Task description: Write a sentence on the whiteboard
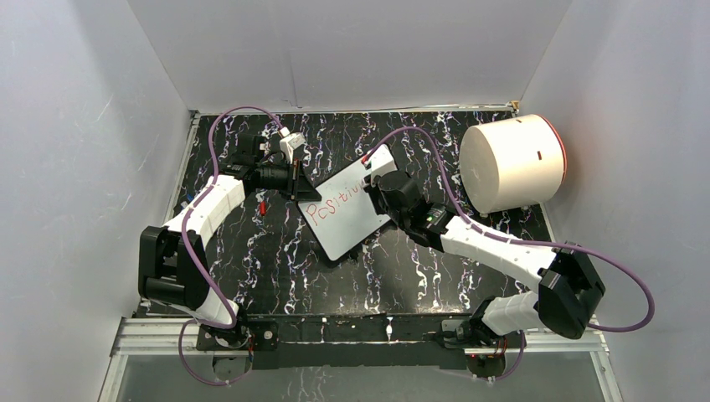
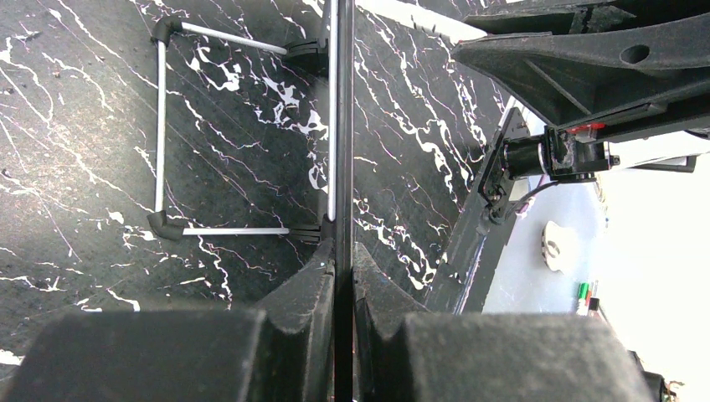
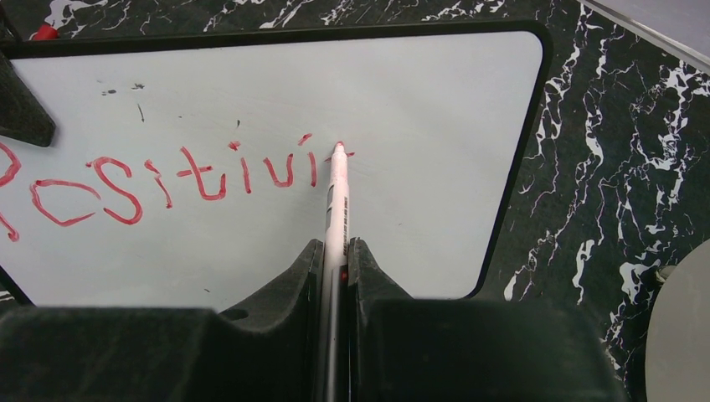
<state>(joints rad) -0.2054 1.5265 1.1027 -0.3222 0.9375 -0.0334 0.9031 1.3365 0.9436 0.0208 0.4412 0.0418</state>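
The whiteboard [image 1: 347,230] lies tilted at the table's middle, black-framed. Red marker letters [image 1: 335,203] read "Positivi" on it, in one line; they also show in the right wrist view [image 3: 167,180]. My right gripper [image 1: 378,186] is shut on a white marker [image 3: 336,201], whose red tip touches the board [image 3: 419,100] just right of the last letter. My left gripper [image 1: 295,178] is shut on the board's upper-left edge. In the left wrist view the board is seen edge-on [image 2: 342,126] between my shut left gripper [image 2: 343,251].
A big white cylinder [image 1: 512,163] lies at the back right. A small red piece [image 1: 262,207] lies on the black marbled table [image 1: 276,268] by the left arm. A thin white wire stand [image 2: 159,126] juts from the board's back. Grey walls enclose the table.
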